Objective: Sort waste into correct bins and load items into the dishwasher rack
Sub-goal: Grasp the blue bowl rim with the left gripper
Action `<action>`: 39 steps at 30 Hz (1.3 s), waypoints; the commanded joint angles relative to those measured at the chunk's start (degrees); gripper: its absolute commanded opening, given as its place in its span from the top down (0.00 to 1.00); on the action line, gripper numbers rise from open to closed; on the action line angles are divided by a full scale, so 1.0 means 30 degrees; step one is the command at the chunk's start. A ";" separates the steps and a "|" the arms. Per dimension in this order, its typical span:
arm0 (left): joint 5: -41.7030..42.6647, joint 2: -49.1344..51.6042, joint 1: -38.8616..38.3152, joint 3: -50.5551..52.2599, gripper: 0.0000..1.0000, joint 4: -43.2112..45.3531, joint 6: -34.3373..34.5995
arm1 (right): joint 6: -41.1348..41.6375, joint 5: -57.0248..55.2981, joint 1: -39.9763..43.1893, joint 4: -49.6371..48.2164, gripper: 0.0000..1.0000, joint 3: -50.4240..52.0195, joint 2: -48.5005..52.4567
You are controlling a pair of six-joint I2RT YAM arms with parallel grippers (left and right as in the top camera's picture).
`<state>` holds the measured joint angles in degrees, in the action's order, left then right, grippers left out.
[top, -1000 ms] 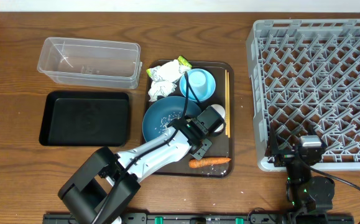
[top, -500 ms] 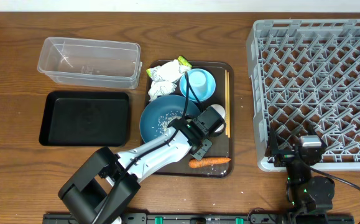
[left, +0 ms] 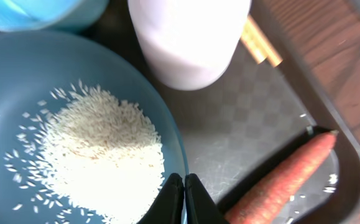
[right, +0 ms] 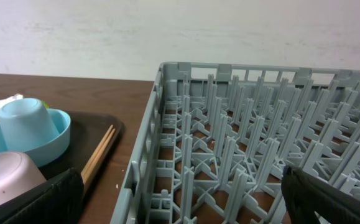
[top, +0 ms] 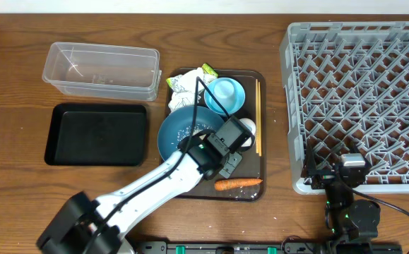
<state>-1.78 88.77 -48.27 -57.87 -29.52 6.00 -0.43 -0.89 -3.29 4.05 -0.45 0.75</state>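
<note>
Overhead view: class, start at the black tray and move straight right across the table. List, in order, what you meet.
black tray → blue bowl → chopsticks → dish rack

Overhead, my left arm (top: 163,176) hides most of the white cup (top: 248,127); the left wrist view's left edge crops the dark-blue bowl (left: 18,87).

White cup (left: 189,37) and carrot (left: 279,180) crowd bowl (left: 12,106) right rim; bare table strip (top: 276,106) between serving tray (left: 248,124) and rack (top: 359,85).
</note>
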 commanded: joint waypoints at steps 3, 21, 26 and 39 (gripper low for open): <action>-0.0146 -0.1049 -0.0007 -0.0474 0.94 -0.0036 0.0080 | 0.0270 -0.0051 0.0211 0.0066 0.01 0.0044 -0.0029; 0.0095 0.2849 -0.0029 -0.0444 0.55 -0.0772 0.0095 | 0.0270 -0.0051 0.0211 0.0066 0.01 0.0044 -0.0029; 0.0080 0.3461 -0.0029 -0.0444 0.52 -0.0750 0.0153 | 0.0270 -0.0051 0.0211 0.0066 0.01 0.0044 -0.0029; 0.0080 0.4146 -0.0029 -0.0393 0.72 -0.0459 0.0153 | 0.0270 -0.0051 0.0211 0.0066 0.01 0.0044 -0.0029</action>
<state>-1.65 99.68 -48.27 -57.95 -30.85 6.11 -0.43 -0.89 -3.29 4.05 -0.47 0.75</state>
